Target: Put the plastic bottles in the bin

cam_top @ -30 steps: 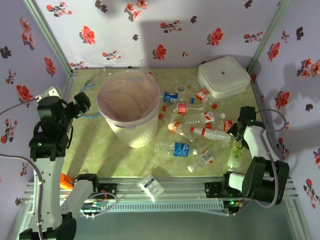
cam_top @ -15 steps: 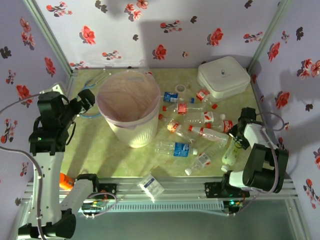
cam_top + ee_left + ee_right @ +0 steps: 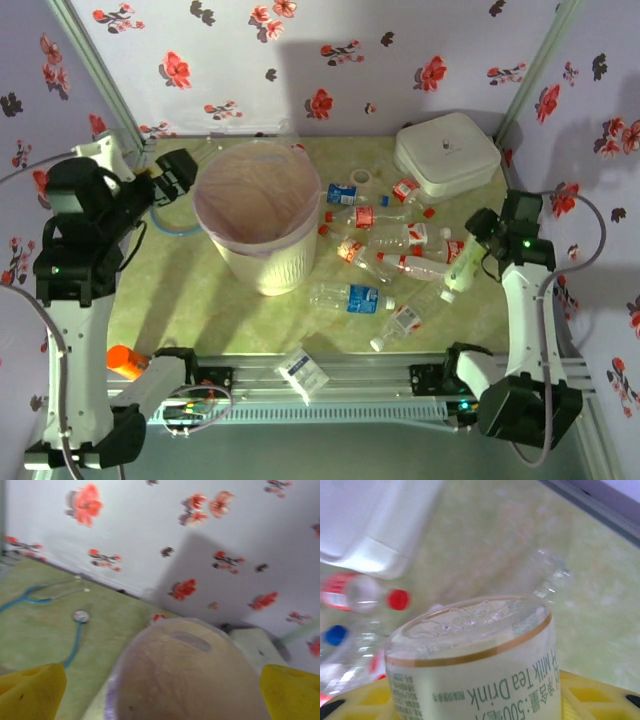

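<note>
While my right gripper point(image 3: 485, 230) is clamping the milk tea bottle point(image 3: 475, 650), I am noting the bin point(image 3: 262, 265) well leftward.

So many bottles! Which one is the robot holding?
The pale yellow-green milk tea bottle, gripped in the right pincer. The other bottles, clear with red or blue labels, lie loose on the table.

white ribbed bin point(image 3: 268, 268), lined with a translucent pinkish bag, stands upright and open-mouthed on the green worktop point(image 3: 180, 300). to its right, clear, partly crushed plastic bottles point(image 3: 400, 238) with red or blue labels lie scattered on their sides, a blue-labelled bottle point(image 3: 352, 297) nearest the bin's foot. a pale milk tea bottle point(image 3: 456, 272) hangs tilted, white cap down, gripped by the right end effector point(image 3: 470, 250).
</note>
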### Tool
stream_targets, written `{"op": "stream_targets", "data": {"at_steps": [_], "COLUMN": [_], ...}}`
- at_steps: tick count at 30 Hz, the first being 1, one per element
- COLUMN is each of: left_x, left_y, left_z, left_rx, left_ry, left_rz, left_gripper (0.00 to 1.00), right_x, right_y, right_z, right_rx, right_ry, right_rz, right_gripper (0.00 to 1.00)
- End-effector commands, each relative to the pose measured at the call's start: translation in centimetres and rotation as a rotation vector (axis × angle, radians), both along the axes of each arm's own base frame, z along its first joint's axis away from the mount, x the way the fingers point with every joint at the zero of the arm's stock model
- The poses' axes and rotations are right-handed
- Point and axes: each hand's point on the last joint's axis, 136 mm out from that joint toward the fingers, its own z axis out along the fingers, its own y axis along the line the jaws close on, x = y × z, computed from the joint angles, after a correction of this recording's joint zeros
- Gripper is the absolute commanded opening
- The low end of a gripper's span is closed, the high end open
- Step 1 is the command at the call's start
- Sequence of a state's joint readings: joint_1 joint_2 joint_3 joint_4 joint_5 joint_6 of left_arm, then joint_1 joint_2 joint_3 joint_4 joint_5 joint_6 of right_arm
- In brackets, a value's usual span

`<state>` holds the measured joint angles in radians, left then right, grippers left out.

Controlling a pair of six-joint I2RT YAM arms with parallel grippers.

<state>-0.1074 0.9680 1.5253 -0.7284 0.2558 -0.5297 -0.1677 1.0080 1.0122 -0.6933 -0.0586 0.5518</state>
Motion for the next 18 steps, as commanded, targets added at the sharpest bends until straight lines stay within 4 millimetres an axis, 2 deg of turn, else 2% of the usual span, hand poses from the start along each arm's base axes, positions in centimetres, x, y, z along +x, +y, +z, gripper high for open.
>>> {"op": "stream_targets", "data": {"at_steps": [1, 3, 6, 9, 12, 18], "left_x": [-0.8, -1.4, -2.4, -3.4, -3.0, -1.7], "left_y": [-5.5, -9.6, -15.7, -20.4, -23.3, -26.8], "left_z": [2.3, 2.5, 1.9, 0.0, -1.5, -3.0], "left_rx": [-0.044, -0.030, -0.005, 0.047, 0.044, 0.054], "left_ry": [-0.054, -0.052, -0.020, 0.035, 0.072, 0.064], "left_rz": [-0.250, -0.396, -0.601, -0.740, -0.784, -0.802], "left_gripper": [0.95, 0.94, 0.93, 0.95, 0.98, 1.00], "right_x": [3.1, 4.9, 6.0, 6.2, 6.2, 5.7], "right_y": [6.6, 10.8, 16.0, 19.3, 21.6, 25.8], "right_z": [6.3, 10.3, 15.1, 18.8, 21.1, 22.9], "right_rx": [0.224, 0.338, 0.407, 0.472, 0.551, 0.682], "right_ry": [-0.226, -0.343, -0.445, -0.519, -0.565, -0.591], "right_rz": [0.210, 0.338, 0.492, 0.585, 0.652, 0.759], "right_gripper": [0.55, 0.55, 0.55, 0.55, 0.55, 0.55]}}
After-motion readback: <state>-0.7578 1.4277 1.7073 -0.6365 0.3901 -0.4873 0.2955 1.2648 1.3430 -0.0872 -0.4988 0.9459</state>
